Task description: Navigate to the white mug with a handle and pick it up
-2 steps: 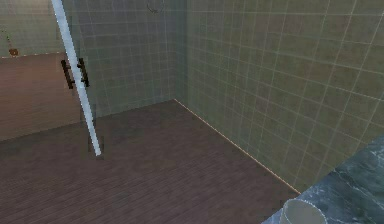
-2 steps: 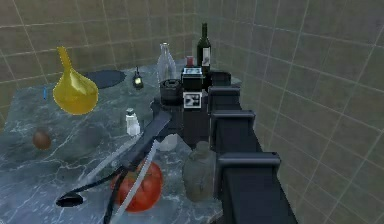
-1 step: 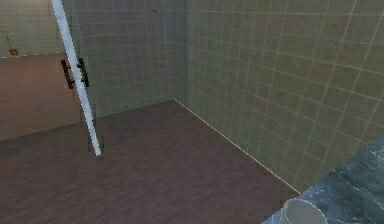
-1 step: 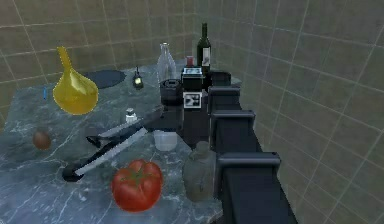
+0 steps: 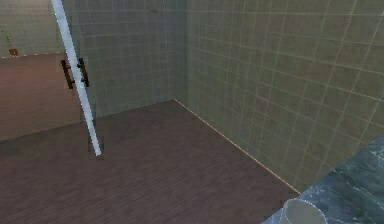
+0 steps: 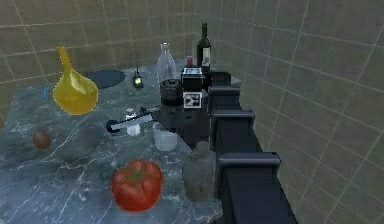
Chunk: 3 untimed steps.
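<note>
White mug (image 6: 165, 139) sits on the marble surface (image 6: 60, 165) close by the fingers (image 6: 140, 124), whose state and load I cannot tell; a careless sweep could topple the neighbouring grey bottle (image 6: 200, 170) or shove the mug away.

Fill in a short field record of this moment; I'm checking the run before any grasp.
surface: marble countertop
target: white cup, handle not made out
gripper: gripper near the white cup; cannot tell whether it holds anything
other things: tomato, yellow vase, dark bottle, clear bottle
</note>
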### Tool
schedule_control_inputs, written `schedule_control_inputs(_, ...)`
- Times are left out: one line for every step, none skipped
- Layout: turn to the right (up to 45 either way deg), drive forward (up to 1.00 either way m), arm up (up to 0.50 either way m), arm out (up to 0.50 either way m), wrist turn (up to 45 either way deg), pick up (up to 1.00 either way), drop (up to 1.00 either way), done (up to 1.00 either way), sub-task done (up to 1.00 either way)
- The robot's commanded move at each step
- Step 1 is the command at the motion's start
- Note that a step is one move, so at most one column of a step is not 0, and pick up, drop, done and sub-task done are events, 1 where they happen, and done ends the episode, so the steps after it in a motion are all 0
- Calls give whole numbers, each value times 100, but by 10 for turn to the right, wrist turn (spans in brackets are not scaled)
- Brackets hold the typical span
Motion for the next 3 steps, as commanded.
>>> schedule_control_inputs(0, 0, 0, 0, 270, 0, 0, 0, 0)
schedule_control_inputs(0, 0, -12, 0, 0, 0, 0, 0, 0)
schedule_control_inputs(0, 0, 0, 0, 0, 100, 0, 0, 0)
